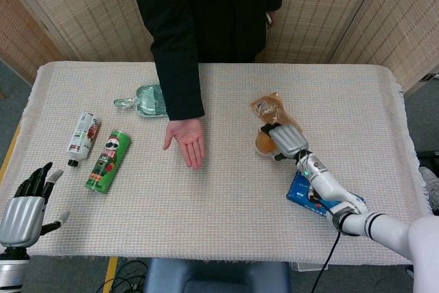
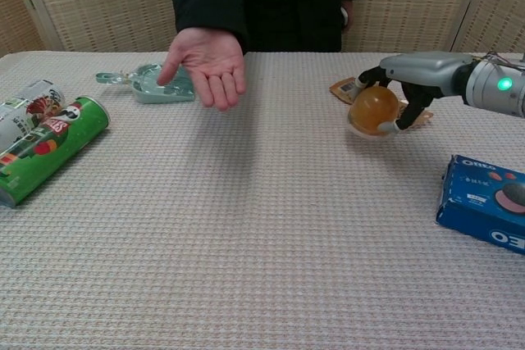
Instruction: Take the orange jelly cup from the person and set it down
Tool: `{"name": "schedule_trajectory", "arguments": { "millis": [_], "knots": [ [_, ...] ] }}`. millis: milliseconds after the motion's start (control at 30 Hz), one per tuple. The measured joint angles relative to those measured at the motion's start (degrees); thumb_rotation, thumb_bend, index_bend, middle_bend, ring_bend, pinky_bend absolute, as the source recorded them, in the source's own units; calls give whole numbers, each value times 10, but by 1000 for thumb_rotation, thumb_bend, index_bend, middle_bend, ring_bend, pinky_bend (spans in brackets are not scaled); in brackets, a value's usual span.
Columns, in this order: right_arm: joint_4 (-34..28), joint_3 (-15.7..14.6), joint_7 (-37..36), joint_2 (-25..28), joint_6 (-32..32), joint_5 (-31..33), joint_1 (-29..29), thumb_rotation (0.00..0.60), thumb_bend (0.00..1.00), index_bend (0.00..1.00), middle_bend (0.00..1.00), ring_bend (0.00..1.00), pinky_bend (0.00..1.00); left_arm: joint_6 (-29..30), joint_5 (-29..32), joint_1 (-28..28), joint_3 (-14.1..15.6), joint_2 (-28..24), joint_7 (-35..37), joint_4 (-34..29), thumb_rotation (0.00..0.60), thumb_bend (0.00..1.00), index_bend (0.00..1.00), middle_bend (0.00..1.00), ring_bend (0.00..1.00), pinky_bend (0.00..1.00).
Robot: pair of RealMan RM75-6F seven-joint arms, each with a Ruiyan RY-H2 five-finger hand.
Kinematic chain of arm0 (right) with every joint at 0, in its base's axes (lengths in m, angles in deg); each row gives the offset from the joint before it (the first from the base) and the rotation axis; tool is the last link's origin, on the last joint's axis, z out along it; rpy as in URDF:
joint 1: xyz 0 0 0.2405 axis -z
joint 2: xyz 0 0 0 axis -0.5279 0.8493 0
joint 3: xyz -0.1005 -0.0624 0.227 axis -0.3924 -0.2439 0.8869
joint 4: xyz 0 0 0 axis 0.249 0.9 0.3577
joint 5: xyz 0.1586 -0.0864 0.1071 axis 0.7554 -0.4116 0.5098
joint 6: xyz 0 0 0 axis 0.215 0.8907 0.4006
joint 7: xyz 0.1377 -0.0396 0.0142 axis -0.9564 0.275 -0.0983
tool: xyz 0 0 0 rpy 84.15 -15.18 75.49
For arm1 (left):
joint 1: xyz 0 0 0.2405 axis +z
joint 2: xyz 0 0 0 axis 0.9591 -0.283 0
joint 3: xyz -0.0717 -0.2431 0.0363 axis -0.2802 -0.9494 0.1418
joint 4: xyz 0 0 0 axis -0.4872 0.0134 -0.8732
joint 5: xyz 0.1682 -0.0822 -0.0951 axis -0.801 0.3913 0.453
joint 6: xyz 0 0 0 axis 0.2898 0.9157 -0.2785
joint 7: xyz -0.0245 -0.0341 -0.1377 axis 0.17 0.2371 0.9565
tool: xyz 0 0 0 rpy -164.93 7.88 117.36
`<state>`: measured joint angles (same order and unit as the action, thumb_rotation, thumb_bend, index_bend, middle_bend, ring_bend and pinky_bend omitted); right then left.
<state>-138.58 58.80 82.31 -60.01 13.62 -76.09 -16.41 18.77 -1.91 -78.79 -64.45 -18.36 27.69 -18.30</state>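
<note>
My right hand [image 1: 286, 141] [image 2: 413, 73] holds the orange jelly cup [image 1: 263, 142] [image 2: 373, 110] low over the table's right half, just in front of a brown pouch [image 1: 267, 107]. In the chest view the cup hangs tilted under my fingers, close to the cloth; whether it touches the cloth I cannot tell. The person's empty palm [image 1: 186, 140] [image 2: 207, 60] stays held out at the middle of the table. At the bottom left corner of the head view, over the table's near left corner, my left hand [image 1: 27, 202] is open.
A blue Oreo box [image 2: 488, 200] [image 1: 317, 200] lies to the right of the cup, near my right forearm. On the left lie a green Pringles can [image 1: 108, 160] [image 2: 47, 146], a white bottle [image 1: 83, 136] and a teal dustpan [image 1: 145, 100].
</note>
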Motion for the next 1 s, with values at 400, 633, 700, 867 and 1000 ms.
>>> {"name": "schedule_trajectory", "arguments": {
  "millis": [400, 633, 700, 867, 1000],
  "knots": [
    [-53, 4, -3, 36, 19, -4, 5, 600, 520, 0, 21, 12, 218, -4, 2, -3, -1, 3, 7, 8, 600, 224, 160, 48, 97, 219],
    [-182, -4, 37, 132, 96, -16, 52, 600, 514, 0, 45, 12, 217, -3, 2, -6, -5, 7, 14, 14, 600, 223, 160, 48, 97, 219],
    [-227, -9, 56, 165, 134, -17, 78, 600, 513, 0, 64, 12, 216, -3, 2, -7, -6, 10, 14, 17, 600, 223, 160, 48, 97, 219],
    [-295, -26, 85, 216, 236, -23, 151, 600, 510, 0, 113, 36, 215, -4, 0, -12, -8, 21, 9, 20, 600, 224, 160, 48, 97, 219],
    [-324, -48, 93, 238, 332, -39, 227, 600, 509, 0, 118, 37, 215, -9, 0, -16, -9, 27, 0, 18, 600, 223, 160, 48, 97, 219]
  ]
}}
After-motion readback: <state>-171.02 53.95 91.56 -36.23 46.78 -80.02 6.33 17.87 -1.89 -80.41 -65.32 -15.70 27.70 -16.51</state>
